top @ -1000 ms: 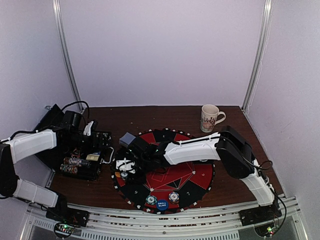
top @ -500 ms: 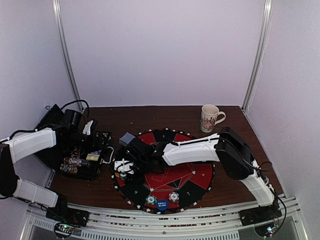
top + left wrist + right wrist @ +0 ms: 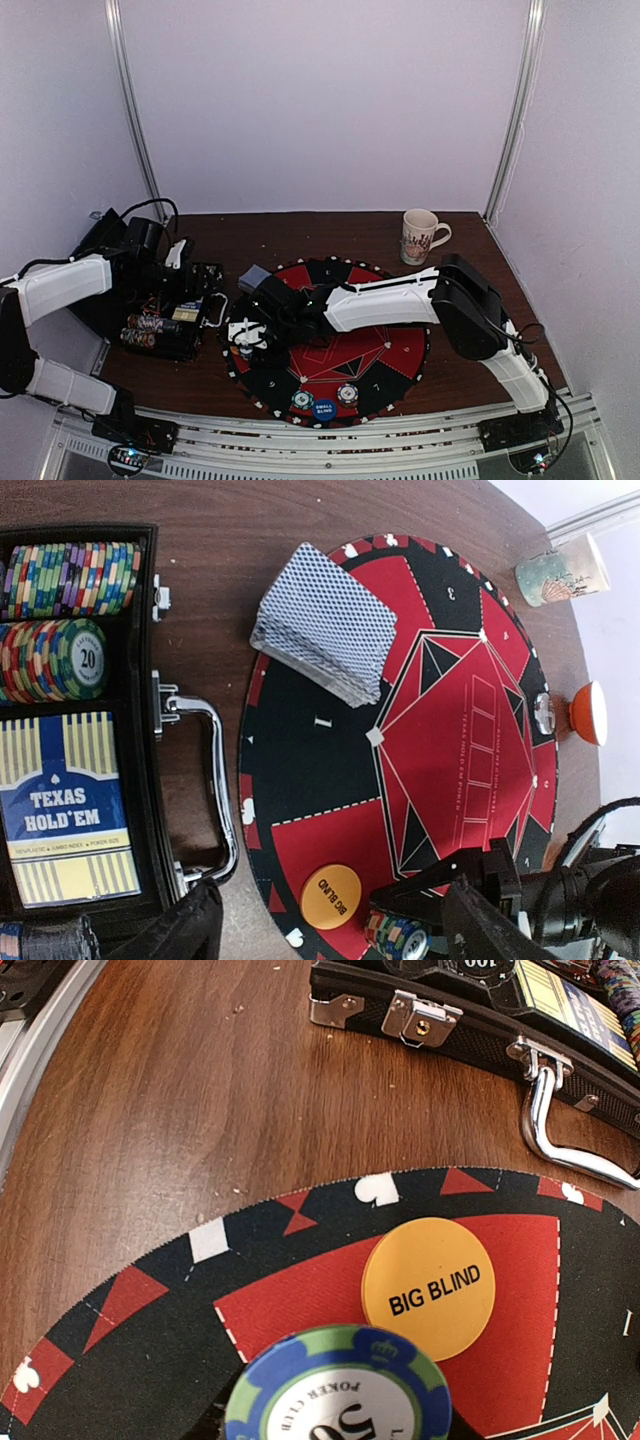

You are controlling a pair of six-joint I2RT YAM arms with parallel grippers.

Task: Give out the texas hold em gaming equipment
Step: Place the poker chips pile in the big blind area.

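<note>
A round red and black poker mat [image 3: 390, 350] lies mid-table. My right gripper [image 3: 246, 335] reaches over its left edge, shut on a small stack of poker chips [image 3: 340, 1385] with a blue-green top. The stack also shows in the left wrist view [image 3: 400, 937], between the right fingers [image 3: 455, 878]. An orange "big blind" button [image 3: 428, 1287] lies on the mat beside the stack. A deck of grey-blue-backed cards [image 3: 325, 635] lies on the mat's far left. A blue "small blind" button [image 3: 324, 408] and two chips [image 3: 302, 399] lie at the near edge. My left gripper [image 3: 335, 940] hangs open and empty above the case.
An open black case [image 3: 140, 780] left of the mat holds rows of chips [image 3: 65, 578] and a "Texas Hold'em" card box [image 3: 65, 810]; its metal handle [image 3: 215, 780] faces the mat. A white patterned mug [image 3: 420, 236] stands far right. A small orange object [image 3: 590, 712] sits at the mat's right edge.
My right gripper has moved slightly left with the chip stack, toward the mat's left edge. The left arm has not moved.
</note>
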